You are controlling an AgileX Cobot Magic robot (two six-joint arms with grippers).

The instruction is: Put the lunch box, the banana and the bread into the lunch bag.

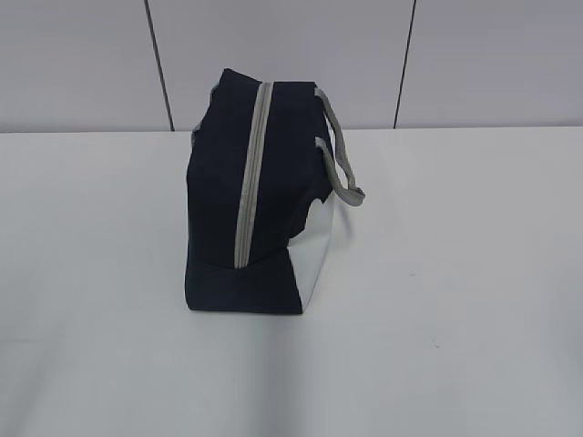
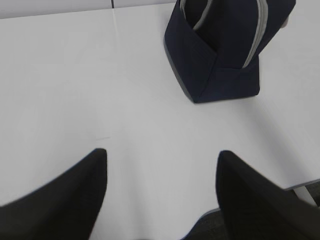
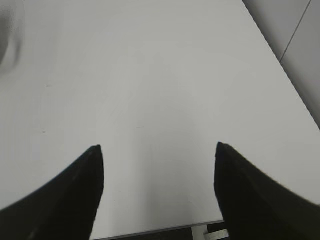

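Exterior view: the navy lunch bag (image 1: 241, 228) stands alone near the middle of a white tabletop (image 1: 455, 300), seen end-on, its grey zipper (image 1: 250, 177) running closed up the facing end and over the top, a white side panel (image 1: 319, 250) showing on the right and grey webbing handles (image 1: 339, 155) drooping to that side; grey wall panels (image 1: 82, 64) rise behind. Neither arm appears in this shot, and no lunch box, banana or bread can be seen on the tabletop from any camera. Left wrist view supplies what the exterior shot lacks: the left gripper (image 2: 161, 152), its two dark fingers (image 2: 75, 200) spread wide apart with nothing between them, hangs above bare tabletop, with the bag at upper right, well apart from the fingertips; from this angle the bag's folded end gusset and a grey webbing handle on its other side are visible. Right wrist view shows the right gripper (image 3: 157, 146) likewise released and empty, fingers parted over plain white surface, the tabletop's right edge cutting diagonally at upper right. The bag itself does not clearly appear there; only a blurred grey smudge (image 3: 10, 40) sits at the top left corner, too indistinct to identify.
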